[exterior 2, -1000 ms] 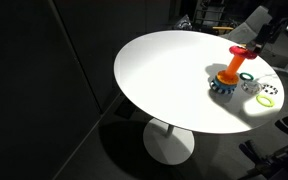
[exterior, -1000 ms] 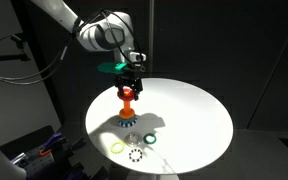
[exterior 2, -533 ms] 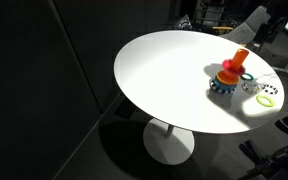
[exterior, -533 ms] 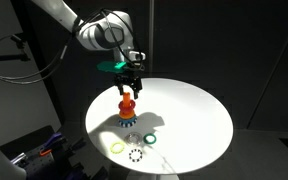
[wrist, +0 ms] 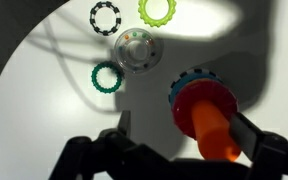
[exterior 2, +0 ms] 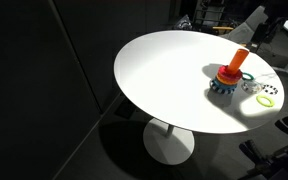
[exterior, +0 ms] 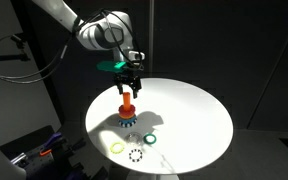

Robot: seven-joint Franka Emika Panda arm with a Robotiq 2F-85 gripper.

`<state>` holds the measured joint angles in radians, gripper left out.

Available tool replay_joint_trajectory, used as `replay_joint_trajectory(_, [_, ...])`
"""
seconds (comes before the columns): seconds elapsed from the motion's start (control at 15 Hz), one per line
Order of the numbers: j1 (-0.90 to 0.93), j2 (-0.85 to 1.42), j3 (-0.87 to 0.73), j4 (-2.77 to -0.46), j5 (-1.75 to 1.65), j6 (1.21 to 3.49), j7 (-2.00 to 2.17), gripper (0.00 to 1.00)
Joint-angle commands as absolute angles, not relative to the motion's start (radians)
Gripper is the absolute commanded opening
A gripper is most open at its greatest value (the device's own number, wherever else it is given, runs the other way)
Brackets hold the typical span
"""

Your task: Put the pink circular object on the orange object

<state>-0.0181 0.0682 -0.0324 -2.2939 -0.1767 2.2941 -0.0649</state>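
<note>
The pink ring (wrist: 196, 98) sits threaded on the orange peg (wrist: 217, 132), low down, just above the blue toothed base ring (wrist: 189, 76). Both exterior views show the same: the pink ring (exterior: 127, 110) (exterior 2: 229, 72) lies around the foot of the orange peg (exterior: 127, 99) (exterior 2: 240, 58). My gripper (exterior: 130, 78) hangs just above the peg top. In the wrist view my gripper (wrist: 184, 128) is open, its fingers either side of the peg and touching nothing.
On the white round table (exterior: 194, 110) near the peg lie a dark green ring (wrist: 107, 76), a white black-dotted ring (wrist: 105, 16), a yellow-green ring (wrist: 157, 10) and a clear round piece (wrist: 135, 48). The surroundings are dark.
The pink ring, at the peg's top a second ago, has dropped down the peg to its base. My gripper is still open and stays above the peg.
</note>
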Motion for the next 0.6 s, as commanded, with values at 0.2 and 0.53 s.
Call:
replay_joint_trajectory(0.2, [-0.029,0.048,-0.03,-2.29,-0.071,2.27,-0.14,1.0])
replay_joint_trajectory(0.53, [-0.023,0.07,-0.029,-2.294,-0.086,2.289,-0.114,1.0])
